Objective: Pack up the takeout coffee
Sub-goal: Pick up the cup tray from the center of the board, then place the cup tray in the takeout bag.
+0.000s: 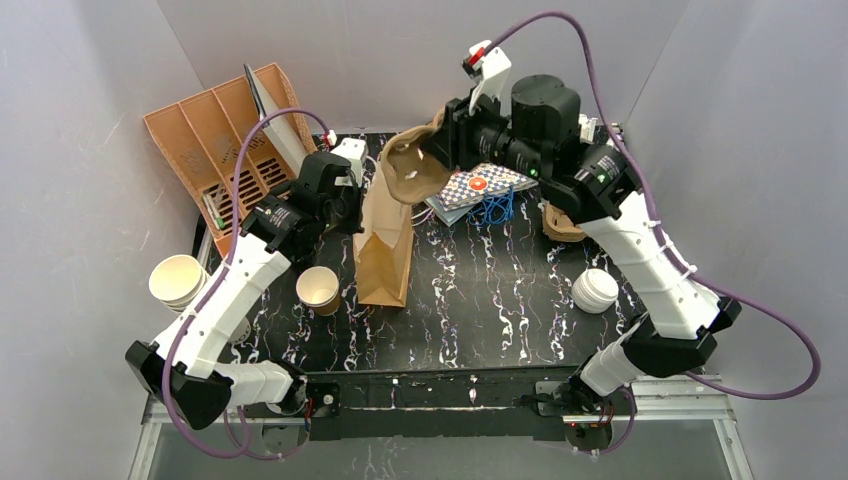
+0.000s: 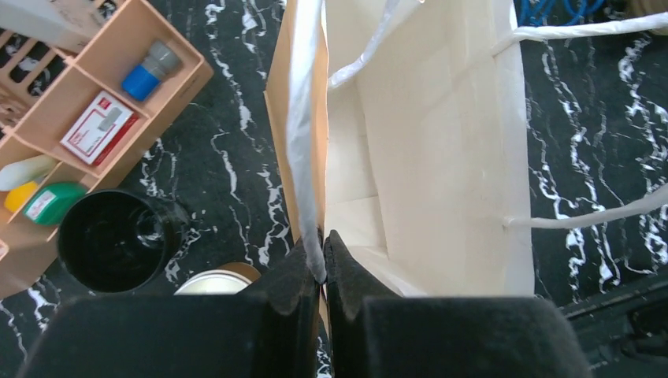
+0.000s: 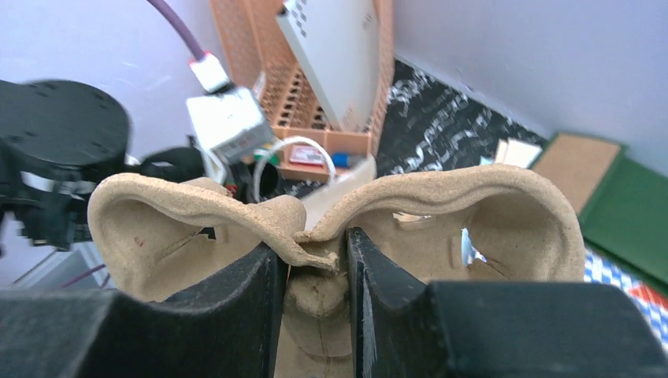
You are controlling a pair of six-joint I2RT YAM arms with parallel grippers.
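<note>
A brown paper bag (image 1: 385, 250) stands upright mid-table, its mouth open and its white inside (image 2: 425, 157) showing in the left wrist view. My left gripper (image 2: 323, 264) is shut on the bag's left rim, at the bag's upper left side (image 1: 357, 205) in the top view. My right gripper (image 3: 313, 246) is shut on the middle ridge of a moulded pulp cup carrier (image 3: 488, 228), held in the air over the bag's far end (image 1: 412, 170). One takeout coffee cup (image 1: 318, 290), tan outside and white inside, stands open left of the bag; its rim (image 2: 211, 282) shows beside my left fingers.
An orange organizer (image 1: 220, 140) fills the far left corner. A black cup (image 2: 114, 240) stands near it. A stack of cream cups (image 1: 178, 280) lies at the left edge. White lids (image 1: 595, 290) sit at the right, and a checkered pad with a blue cord (image 1: 485, 195) behind the bag.
</note>
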